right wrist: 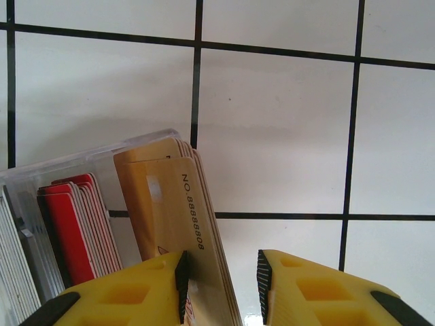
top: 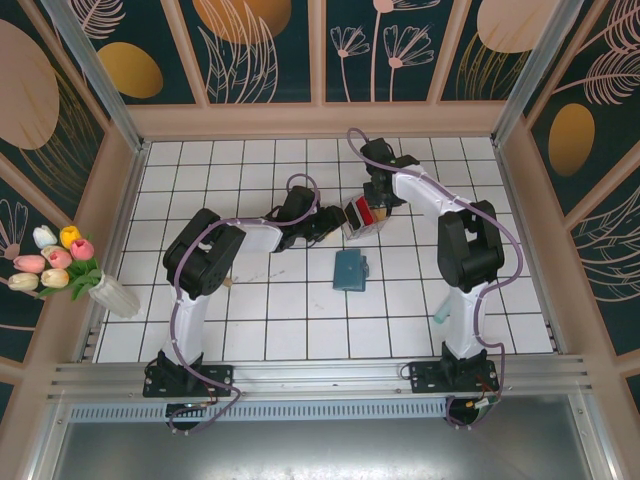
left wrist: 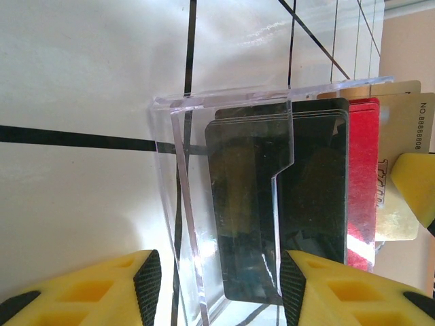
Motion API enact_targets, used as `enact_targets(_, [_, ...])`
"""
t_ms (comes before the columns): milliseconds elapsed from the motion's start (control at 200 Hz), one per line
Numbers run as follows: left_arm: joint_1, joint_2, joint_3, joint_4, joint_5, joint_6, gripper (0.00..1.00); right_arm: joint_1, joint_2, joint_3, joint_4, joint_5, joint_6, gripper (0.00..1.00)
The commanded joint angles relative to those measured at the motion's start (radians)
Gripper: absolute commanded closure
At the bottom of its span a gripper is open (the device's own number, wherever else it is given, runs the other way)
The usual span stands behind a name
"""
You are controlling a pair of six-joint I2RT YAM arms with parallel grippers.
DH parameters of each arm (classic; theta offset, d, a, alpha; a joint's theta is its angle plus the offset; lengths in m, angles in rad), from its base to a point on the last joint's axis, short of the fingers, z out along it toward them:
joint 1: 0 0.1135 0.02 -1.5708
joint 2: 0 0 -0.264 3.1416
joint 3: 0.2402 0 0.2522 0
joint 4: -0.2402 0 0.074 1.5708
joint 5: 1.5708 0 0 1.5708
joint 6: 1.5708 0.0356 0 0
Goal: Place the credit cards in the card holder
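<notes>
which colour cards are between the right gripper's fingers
The tan cards, printed NO.88888808; the red cards and black cards stand further along the clear rack.

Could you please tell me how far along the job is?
Done: nothing; the card holder lies apart on the tiles. In hand: the right gripper has open jaws straddling the tan cards in the clear rack. Remaining: moving every card over.

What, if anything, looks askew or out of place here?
Only the tan cards: they stick up above the red cards in the clear rack, between the right gripper's fingers, perhaps partly lifted. Nothing spilled or damaged.
</notes>
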Motion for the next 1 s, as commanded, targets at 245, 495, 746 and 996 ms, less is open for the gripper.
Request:
enact_targets(245, [0.003,0.037,0.025,-0.021,0.004,0.015,0.47,0.006,-0.053,0.035,-0.047,0.048,0.009,0.67])
enact_targets(495, [0.003,0.038,0.027,-0.024,0.002,0.017,0.47,0.008,-0.059,0.038,-0.046,0.046,0.014,0.69])
enact_targets(746, [0.002,0.037,0.028,-0.024,0.003,0.016,0.47,0.011,-0.063,0.043,-0.052,0.054,0.015,0.75])
enact_targets(996, [0.003,0.036,0.028,-0.025,0.004,0.017,0.47,0.015,-0.069,0.044,-0.055,0.07,0.02,0.77])
